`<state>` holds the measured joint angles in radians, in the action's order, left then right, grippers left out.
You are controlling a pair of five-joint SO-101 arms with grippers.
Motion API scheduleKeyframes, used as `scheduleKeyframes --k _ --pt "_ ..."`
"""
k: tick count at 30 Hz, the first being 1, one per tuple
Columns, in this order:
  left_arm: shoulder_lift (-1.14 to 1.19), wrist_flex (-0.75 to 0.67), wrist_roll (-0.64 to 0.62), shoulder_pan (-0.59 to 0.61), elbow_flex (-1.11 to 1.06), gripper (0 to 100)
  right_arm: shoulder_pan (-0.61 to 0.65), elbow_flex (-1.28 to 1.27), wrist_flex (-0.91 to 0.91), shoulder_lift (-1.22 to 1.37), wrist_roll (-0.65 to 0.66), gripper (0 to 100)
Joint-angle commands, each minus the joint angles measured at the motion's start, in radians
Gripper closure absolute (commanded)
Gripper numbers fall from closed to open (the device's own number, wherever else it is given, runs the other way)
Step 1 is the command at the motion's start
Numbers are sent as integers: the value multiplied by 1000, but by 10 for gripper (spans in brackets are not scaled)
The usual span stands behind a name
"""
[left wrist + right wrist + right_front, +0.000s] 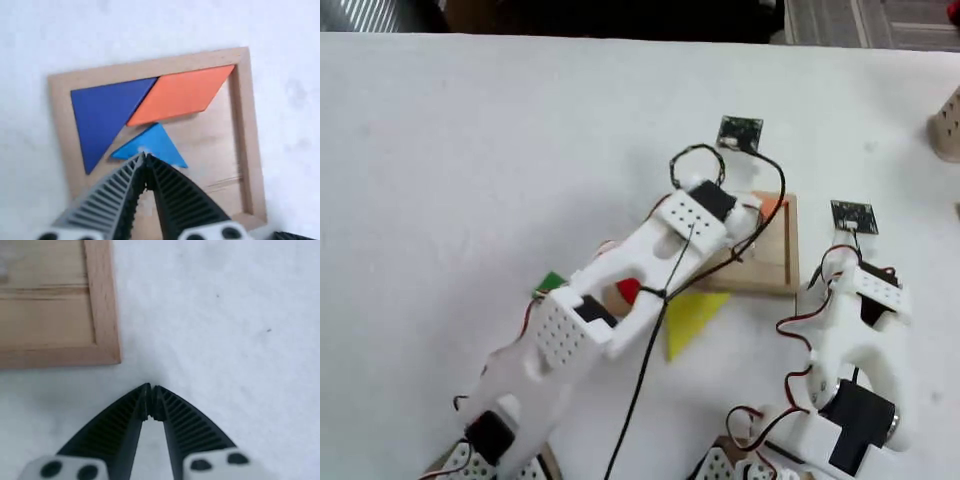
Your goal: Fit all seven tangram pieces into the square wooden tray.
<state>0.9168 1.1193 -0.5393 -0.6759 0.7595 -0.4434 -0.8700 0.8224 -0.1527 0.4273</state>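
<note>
Left wrist view puts the left hand [145, 162] low over the tray [246, 125], its fingers pressed together on nothing, tips just at the near edge of the light blue triangle [155, 142]. That piece lies inside the tray beside the dark blue triangle [102, 112] and the orange parallelogram [182, 95], which sit edge to edge along one wall. Three pieces are in, the rest not yet.

The coming move likely turns on the yellow triangle [692, 315]. In the high view it lies on the white surface [470, 150] just beside the tray's near corner, partly under the left arm. From the left hand it lies back toward the arm bases, so that arm would have to draw in. Its long edge seems to run slantwise to the tray's wall, though arm and cable hide part of it. A red piece [628, 291] and a green piece [551, 282] lie farther back under the same arm.

The right hand [151, 402], fingers together and empty too, hangs over the surface just off another tray corner — across the tray from the yellow triangle, so the left hand looks nearer.
</note>
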Motion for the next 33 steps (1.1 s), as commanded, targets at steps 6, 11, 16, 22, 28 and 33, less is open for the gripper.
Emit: scheduleKeyframes --k 6,11,16,22,28,33 --pt "-8 -92 0 -127 100 979 7 28 1 1 11 981" --pt "33 -169 0 -79 109 979 7 28 1 1 11 981" --pt "125 -218 0 -61 189 979 8 28 1 1 11 981" --pt "219 -97 -8 -59 336 979 7 28 1 1 11 981" --pt "282 118 -60 -28 456 979 7 28 1 1 11 981" --pt "302 292 -141 -31 557 979 7 29 1 1 11 981"
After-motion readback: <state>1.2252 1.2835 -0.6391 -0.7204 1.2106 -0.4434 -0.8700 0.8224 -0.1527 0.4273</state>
